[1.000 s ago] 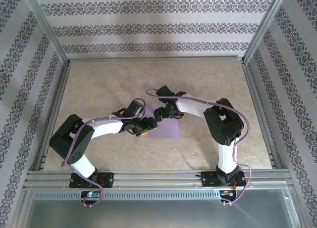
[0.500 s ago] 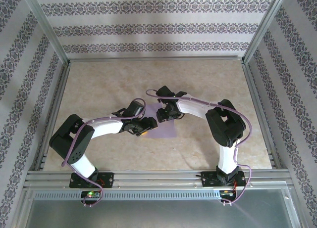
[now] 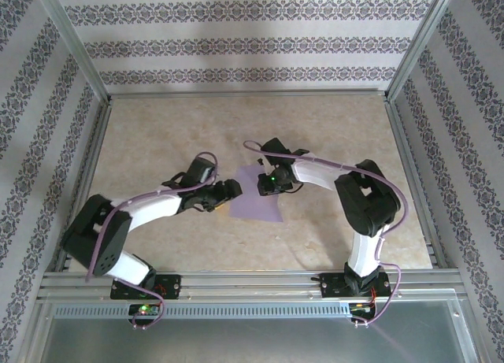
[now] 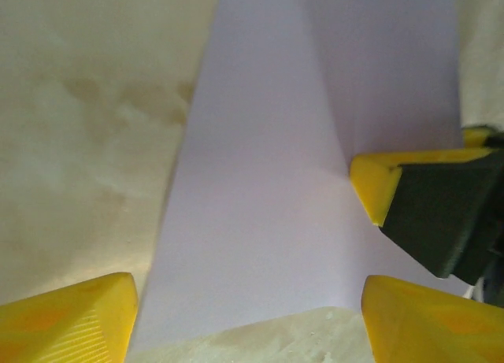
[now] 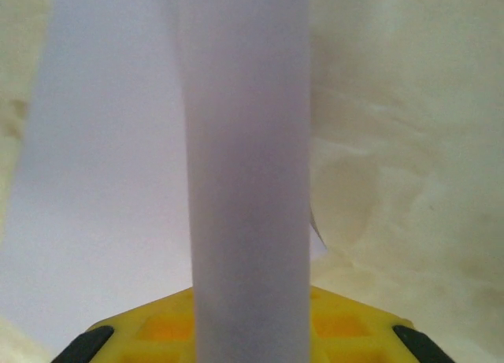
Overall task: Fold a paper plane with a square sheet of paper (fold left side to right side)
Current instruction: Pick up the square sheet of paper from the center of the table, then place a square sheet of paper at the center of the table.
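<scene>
Two tools, one sheet. Left tool (image 3: pixel 227 192) hovers at the left edge of the square sheet of paper (image 3: pixel 258 205), jaws spread wide and holding nothing, its yellow fingers (image 4: pixel 67 320) straddling the purple. Right tool (image 3: pixel 266 183) sits at the sheet's far side, nipped down on a lifted flap that rises right in front of its own camera. The sheet lies mid-tabletop (image 3: pixel 157 127), partly folded, between both tools. Two arms crowd over it, and patterned walls (image 3: pixel 252 44) ring the scene.
</scene>
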Robot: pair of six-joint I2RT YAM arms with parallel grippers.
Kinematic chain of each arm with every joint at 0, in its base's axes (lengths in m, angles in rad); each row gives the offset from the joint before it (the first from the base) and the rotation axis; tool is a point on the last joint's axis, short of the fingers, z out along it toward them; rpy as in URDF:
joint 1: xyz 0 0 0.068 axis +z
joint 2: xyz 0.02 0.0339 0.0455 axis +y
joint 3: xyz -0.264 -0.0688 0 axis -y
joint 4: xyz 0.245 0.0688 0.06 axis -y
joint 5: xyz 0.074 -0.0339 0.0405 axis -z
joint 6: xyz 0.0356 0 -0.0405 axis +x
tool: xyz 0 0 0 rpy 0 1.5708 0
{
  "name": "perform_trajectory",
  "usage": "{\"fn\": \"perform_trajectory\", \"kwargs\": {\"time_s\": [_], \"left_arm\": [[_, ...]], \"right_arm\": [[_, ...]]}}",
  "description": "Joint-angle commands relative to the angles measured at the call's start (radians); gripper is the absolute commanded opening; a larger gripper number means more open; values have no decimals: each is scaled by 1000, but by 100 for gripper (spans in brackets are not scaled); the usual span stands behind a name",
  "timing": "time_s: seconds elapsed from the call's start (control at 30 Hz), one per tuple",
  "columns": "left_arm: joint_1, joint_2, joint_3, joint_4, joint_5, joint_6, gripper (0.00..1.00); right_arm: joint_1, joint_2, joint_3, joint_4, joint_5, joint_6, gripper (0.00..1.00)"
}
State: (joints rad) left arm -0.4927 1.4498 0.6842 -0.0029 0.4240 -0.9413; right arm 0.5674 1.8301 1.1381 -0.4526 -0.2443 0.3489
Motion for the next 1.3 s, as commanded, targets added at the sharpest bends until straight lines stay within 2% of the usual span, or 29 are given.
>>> {"fn": "perform_trajectory", "kwargs": {"time_s": [0.0, 0.23, 0.37, 0.47, 0.67, 1.03, 1.13, 1.17, 1.2, 1.27], "left_arm": [[69, -121, -60, 115, 63, 59, 82], [237, -364, -211, 380, 314, 79, 93], [256, -446, -190, 455, 436, 104, 100], [257, -446, -142, 487, 511, 117, 100], [256, -382, -68, 661, 635, 56, 100], [233, -349, 7, 593, 721, 120, 100], [225, -343, 18, 602, 737, 111, 96], [221, -339, 22, 614, 745, 101, 92], [218, -336, 25, 629, 754, 92, 84], [216, -332, 31, 652, 766, 74, 57]], "right_arm": [[-31, -108, -37, 89, -128, -8, 24], [-129, -336, -96, 98, -329, -57, 24], [-173, -477, -103, 99, -485, -54, 24], [-182, -567, -90, 95, -576, -35, 24], [-163, -665, -59, 152, -736, 50, 23], [-41, -633, 14, 206, -855, 64, 21], [-32, -609, 23, 212, -847, 56, 22], [-33, -600, 24, 210, -839, 50, 22], [-34, -591, 25, 206, -825, 42, 22], [-39, -573, 27, 196, -792, 27, 23]]}}
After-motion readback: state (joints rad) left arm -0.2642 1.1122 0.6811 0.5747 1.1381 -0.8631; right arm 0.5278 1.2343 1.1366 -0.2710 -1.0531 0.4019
